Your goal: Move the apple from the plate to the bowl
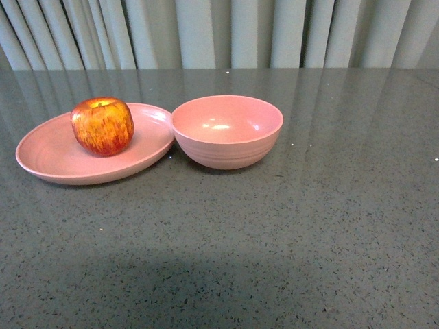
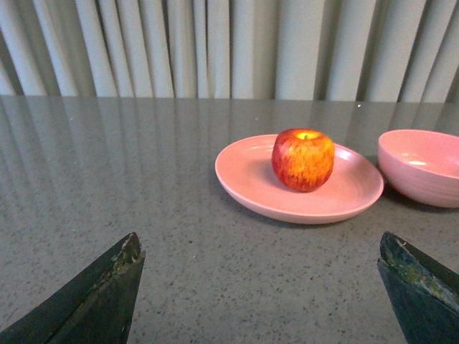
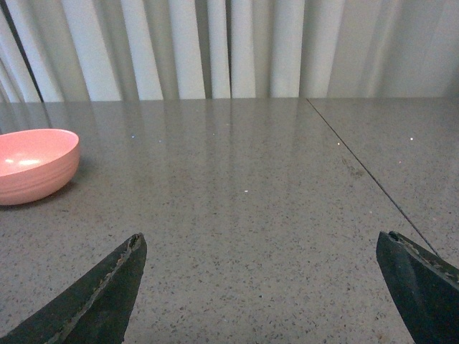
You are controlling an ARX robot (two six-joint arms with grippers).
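Front and wrist views, both arms low over the table [image 1: 288, 247]. Neither arm appears in the front view.

Left gripper [image 2: 262, 247]: the claw points forward across the grey speckled surface toward the curtain [image 1: 206, 34]. Its two dark fingers [image 2: 107, 294] are spread wide, with nothing between them. The apple [image 2: 303, 159] lies ahead of this claw, well apart from the fingertips. It stands upright on the plate [image 2: 244, 175], stem dimple up, on the half of the plate nearer the bowl [image 2: 419, 172]. In the front view, plate rim and bowl wall sit just beside each other; contact cannot be judged. The bowl interior holds nothing.

Right gripper [image 3: 262, 244]: the pose is the same, level and forward-facing, with fingers [image 3: 104, 297] spread wide over bare table. The bowl lies ahead of this claw and off toward the left arm's side, well apart from it. A thin dark seam [image 3: 366, 175] crosses the tabletop ahead of this claw.
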